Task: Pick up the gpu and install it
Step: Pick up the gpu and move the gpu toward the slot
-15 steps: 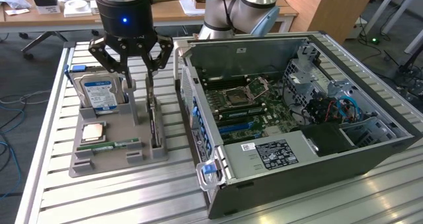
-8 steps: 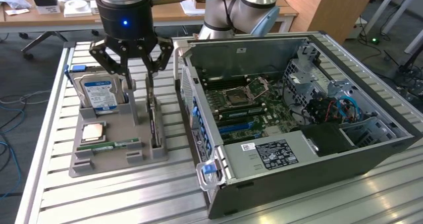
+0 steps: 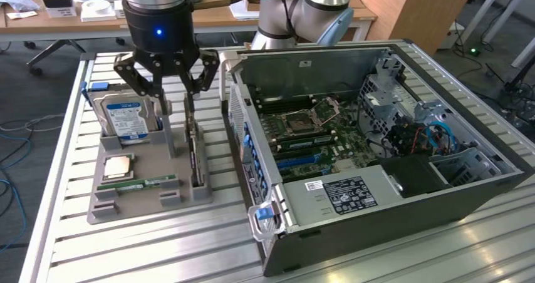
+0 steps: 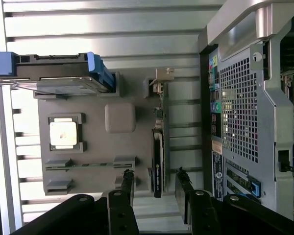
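Over the gray holder (image 3: 134, 203): claw (image 3: 175, 104) open, gripping nothing
gpu (image 4: 158, 164): upright on edge in its slot, below the claw

Narrow gaps flank the gpu (image 4: 158, 166), between post (image 4: 120, 117) and case (image 4: 237, 112).

Grey holder (image 3: 107, 215), shown on a slatted table (image 3: 159, 255). A hard drive (image 3: 125, 117) is held upright at the holder's end farthest from the exterior camera. A CPU (image 3: 117, 166) is laid flat on the holder, nearer. A memory stick (image 3: 138, 184) is seated on edge just beside the CPU. An opened case (image 3: 384, 223) is placed just beside the holder, on the exterior view's right, its motherboard (image 3: 322, 139) exposed.
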Available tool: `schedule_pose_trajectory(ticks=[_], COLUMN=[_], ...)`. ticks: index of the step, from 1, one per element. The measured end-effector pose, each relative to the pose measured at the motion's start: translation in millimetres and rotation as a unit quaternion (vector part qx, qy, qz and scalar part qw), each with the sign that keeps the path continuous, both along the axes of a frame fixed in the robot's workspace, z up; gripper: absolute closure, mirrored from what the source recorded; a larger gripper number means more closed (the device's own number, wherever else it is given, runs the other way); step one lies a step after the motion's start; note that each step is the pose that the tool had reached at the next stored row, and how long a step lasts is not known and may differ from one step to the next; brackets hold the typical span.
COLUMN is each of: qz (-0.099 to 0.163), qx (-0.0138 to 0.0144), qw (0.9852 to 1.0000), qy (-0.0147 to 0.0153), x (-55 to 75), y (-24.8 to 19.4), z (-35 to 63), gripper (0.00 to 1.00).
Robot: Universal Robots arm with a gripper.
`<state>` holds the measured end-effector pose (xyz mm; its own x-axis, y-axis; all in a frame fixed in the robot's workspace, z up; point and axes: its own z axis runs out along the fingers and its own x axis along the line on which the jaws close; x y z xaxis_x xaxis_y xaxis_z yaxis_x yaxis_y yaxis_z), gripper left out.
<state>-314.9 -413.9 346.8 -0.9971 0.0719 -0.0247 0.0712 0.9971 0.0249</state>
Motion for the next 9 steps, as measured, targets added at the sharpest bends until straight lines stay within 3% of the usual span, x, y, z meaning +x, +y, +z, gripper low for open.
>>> schedule_pose_trajectory(ticks=[9], qz=[0.0], qx=[0.0], qw=[1.0], qy=[0.0], x=[0.0], y=[0.0], z=[-2.6], gripper=[0.53])
